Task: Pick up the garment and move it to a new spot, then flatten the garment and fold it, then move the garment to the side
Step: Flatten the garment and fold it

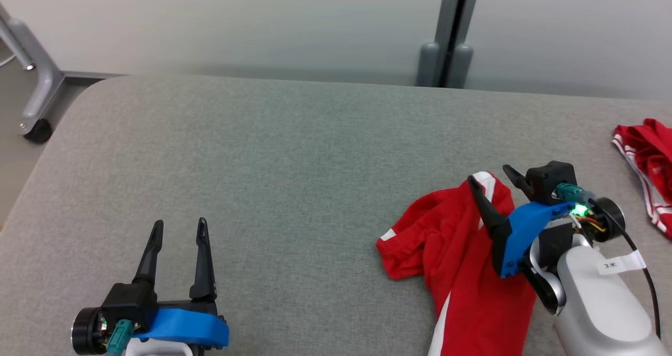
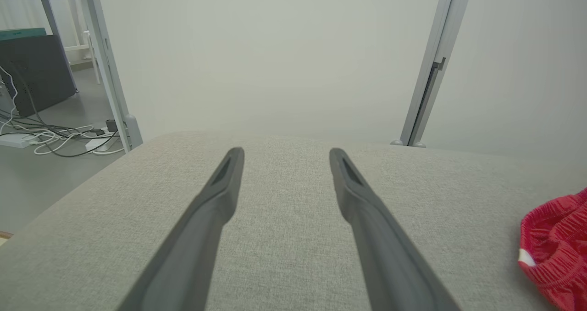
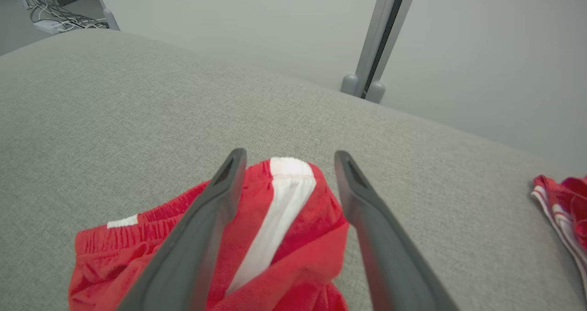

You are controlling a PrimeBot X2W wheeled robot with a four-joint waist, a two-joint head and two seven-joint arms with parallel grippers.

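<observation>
Red, sheeny fabric with a white side stripe and a gathered waistband: the garment (image 1: pixel 451 251) lies crumpled at the near right of a grey woven-cloth tabletop (image 1: pixel 273 161), one fold pushed up into a soft peak and its lower end running off the head view's bottom edge. The right gripper (image 1: pixel 488 175) angles in from the lower right on a pale forearm, its two long dark fingers spread wide on either side of that striped peak – apart, not pinching; whether they touch the cloth cannot be told. At the near left the left gripper (image 1: pixel 178 227) points straight up the table, fingers likewise parted, above bare weave. A second red garment (image 1: pixel 648 161) with thin white piping sits bunched at the table's right edge, well apart from the first. The tabletop's far-left corner is rounded, and a broad stretch of grey cloth lies open between the two grippers and back toward a pale partition (image 1: pixel 262 20) and its grey post (image 1: pixel 451 30).
</observation>
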